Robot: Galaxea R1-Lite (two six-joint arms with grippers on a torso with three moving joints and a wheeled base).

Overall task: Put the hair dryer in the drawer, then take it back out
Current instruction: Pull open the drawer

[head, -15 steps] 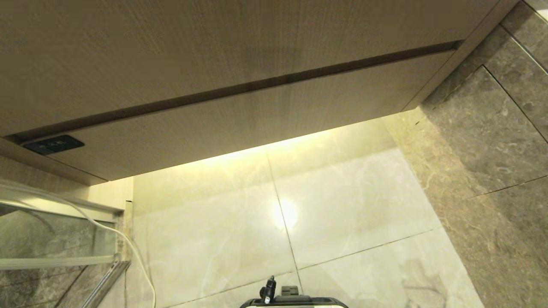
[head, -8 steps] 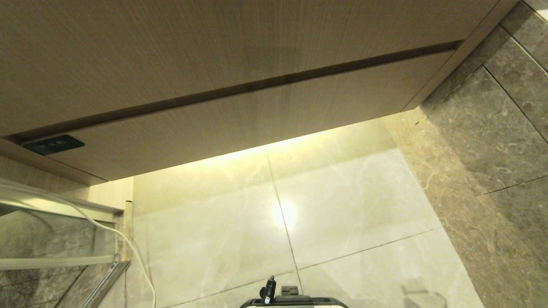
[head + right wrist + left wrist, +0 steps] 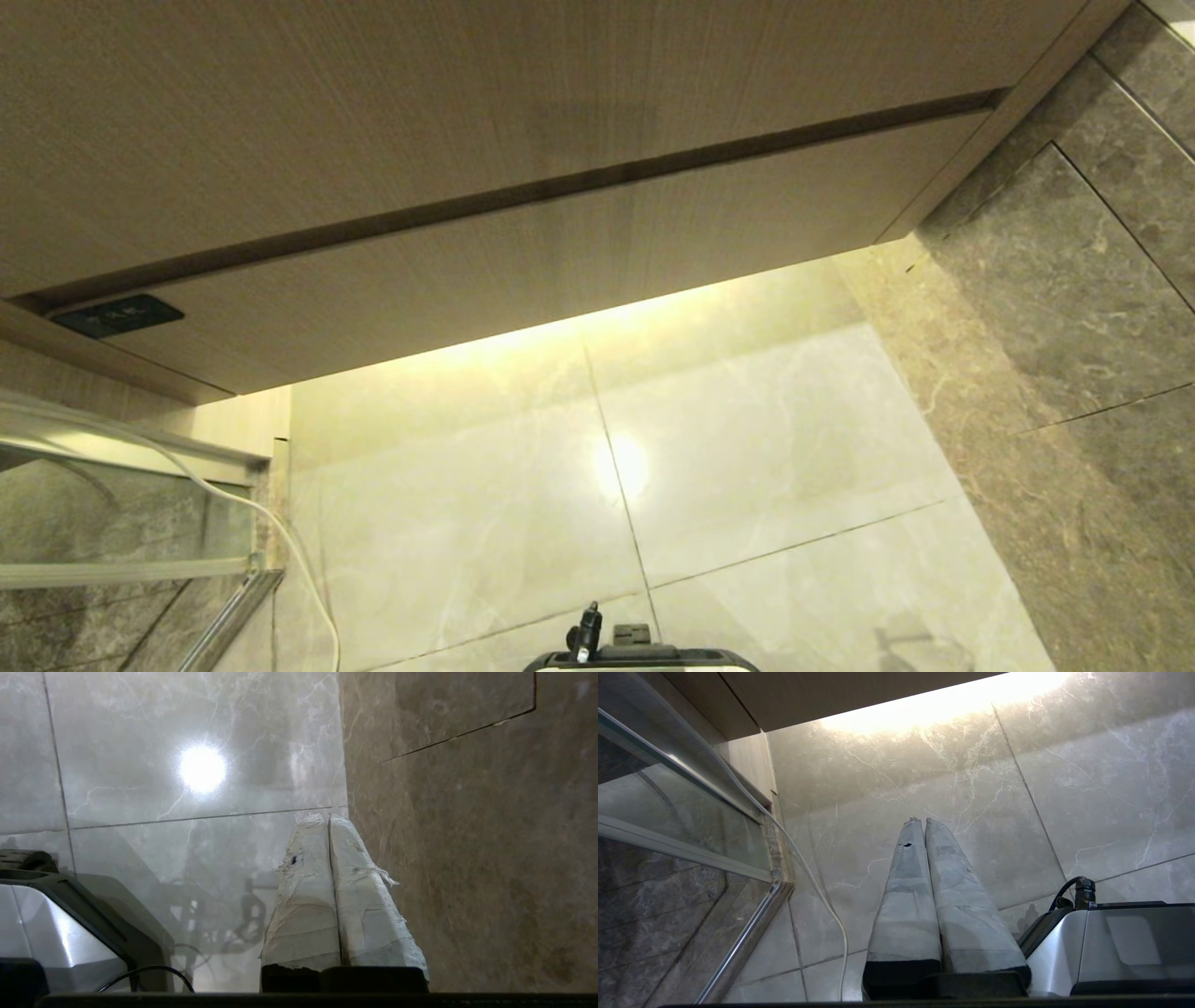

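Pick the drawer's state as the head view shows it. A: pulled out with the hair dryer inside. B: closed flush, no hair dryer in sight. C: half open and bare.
B: the drawer front sits flush under the wood panel, with only a dark seam between them.

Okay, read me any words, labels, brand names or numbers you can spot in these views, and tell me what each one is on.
Small black label at the left end of the drawer front: pale marks on it, too small to read.
Robot base: no lettering visible.
Taped fingers of the left gripper and the right gripper: no print.
No other text shows in any view.
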